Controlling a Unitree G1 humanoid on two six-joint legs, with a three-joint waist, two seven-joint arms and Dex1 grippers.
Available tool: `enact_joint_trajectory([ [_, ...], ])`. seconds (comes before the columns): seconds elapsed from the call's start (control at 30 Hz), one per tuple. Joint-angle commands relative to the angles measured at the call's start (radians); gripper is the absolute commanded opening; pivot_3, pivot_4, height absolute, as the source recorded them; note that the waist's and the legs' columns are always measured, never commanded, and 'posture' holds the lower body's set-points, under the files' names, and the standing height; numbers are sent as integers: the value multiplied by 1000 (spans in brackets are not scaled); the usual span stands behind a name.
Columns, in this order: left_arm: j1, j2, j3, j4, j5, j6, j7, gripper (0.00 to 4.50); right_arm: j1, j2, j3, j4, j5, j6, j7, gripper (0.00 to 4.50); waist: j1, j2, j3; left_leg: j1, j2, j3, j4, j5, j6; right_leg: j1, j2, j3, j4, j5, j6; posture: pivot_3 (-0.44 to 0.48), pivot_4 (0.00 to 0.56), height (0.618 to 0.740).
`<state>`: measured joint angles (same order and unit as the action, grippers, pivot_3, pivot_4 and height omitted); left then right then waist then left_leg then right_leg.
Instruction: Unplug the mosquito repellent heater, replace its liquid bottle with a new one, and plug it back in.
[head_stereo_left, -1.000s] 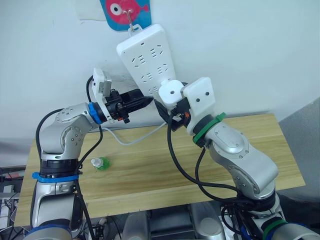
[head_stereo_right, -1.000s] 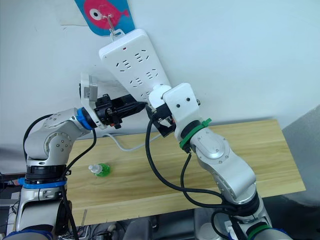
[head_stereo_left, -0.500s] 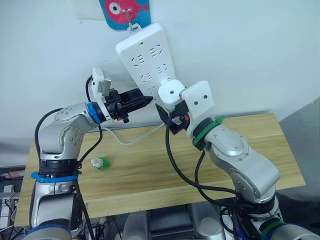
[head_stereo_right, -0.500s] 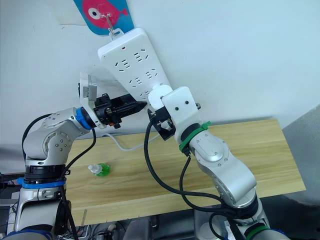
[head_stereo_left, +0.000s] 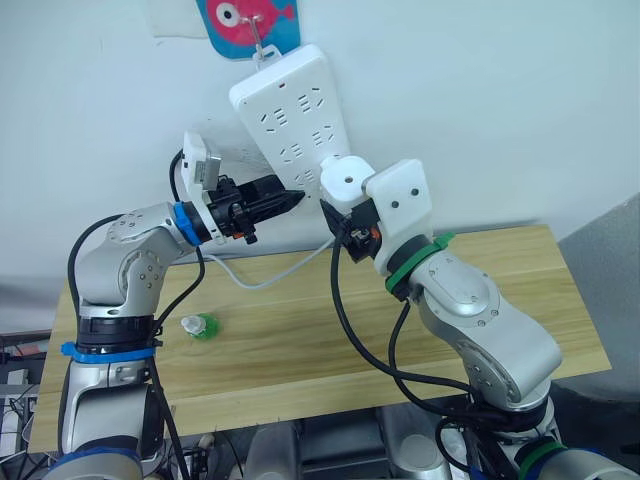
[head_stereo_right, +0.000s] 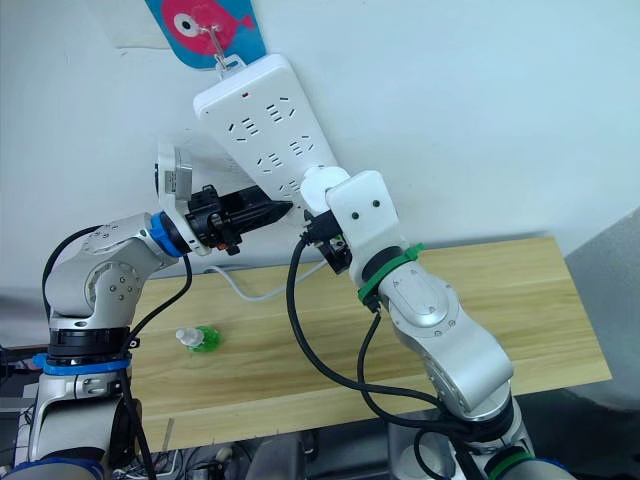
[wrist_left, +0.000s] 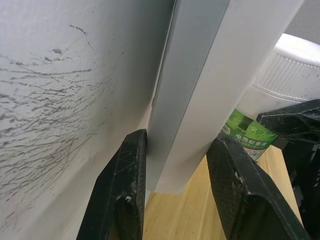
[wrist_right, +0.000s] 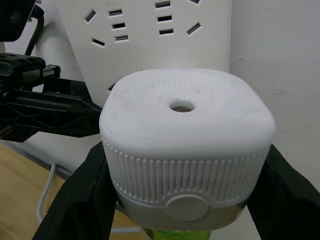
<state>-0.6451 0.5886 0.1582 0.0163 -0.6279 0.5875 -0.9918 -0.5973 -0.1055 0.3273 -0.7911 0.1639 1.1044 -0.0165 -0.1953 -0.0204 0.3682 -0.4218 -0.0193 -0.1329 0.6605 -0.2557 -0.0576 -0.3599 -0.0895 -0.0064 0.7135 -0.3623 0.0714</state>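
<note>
Over the last second the right gripper (wrist_right: 180, 200) has closed on the heater; the left arm has barely moved.

Nearest, on the bench (head_stereo_left: 300, 330), the new bottle (head_stereo_left: 199, 327) with its white cap stands upright, well apart from both arms, probably parked there for the swap. Above the bench, the right gripper is clamped on the heater, one black finger on each ribbed side, with the vent hole facing the wrist camera. The old bottle (wrist_left: 248, 136) hangs green beneath the heater; its wick is hidden inside. Further back, the left gripper (wrist_left: 177, 165) straddles the lower end of the power strip, fingers apart on either side of it, seemingly bracing it against the pull. The strip hangs tilted from a hook on the wall (head_stereo_left: 500, 100). Whether the prongs have left the socket cannot be made out.
</note>
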Motion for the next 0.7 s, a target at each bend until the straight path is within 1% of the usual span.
enact_joint_trajectory([
  [0.03, -36, 7, 38, 13, -2, -4, 45, 1420, -4, -10, -7, -65, 1, 1, 25, 2991, 0, 0, 0, 0, 0, 0, 0, 0, 0, 0, 0, 0, 0, 0, 0, -352, 388, 740],
  [0.33, -35, 18, 36, 20, 12, -7, 59, 1420, 16, -67, -60, -137, 19, 43, 79, 2991, 4, -1, 3, -5, 0, -1, 0, 0, -1, -4, 0, -1, -1, 0, 0, -358, 390, 740],
  [0.47, -33, 27, 32, 24, 20, -5, 62, 1420, 17, -73, -77, -154, 19, 61, 76, 2991, 5, -1, 3, -11, -1, -1, 1, 2, -4, -9, 0, -1, -1, 0, 0, -374, 386, 740],
  [0.7, -47, 25, 22, 37, 26, 10, 76, 1420, 24, -62, -121, -188, 38, 104, 92, 2991, 9, -1, 3, -12, -1, -1, 0, 2, -4, -9, -1, -2, -1, 0, 0, -387, 386, 740],
])
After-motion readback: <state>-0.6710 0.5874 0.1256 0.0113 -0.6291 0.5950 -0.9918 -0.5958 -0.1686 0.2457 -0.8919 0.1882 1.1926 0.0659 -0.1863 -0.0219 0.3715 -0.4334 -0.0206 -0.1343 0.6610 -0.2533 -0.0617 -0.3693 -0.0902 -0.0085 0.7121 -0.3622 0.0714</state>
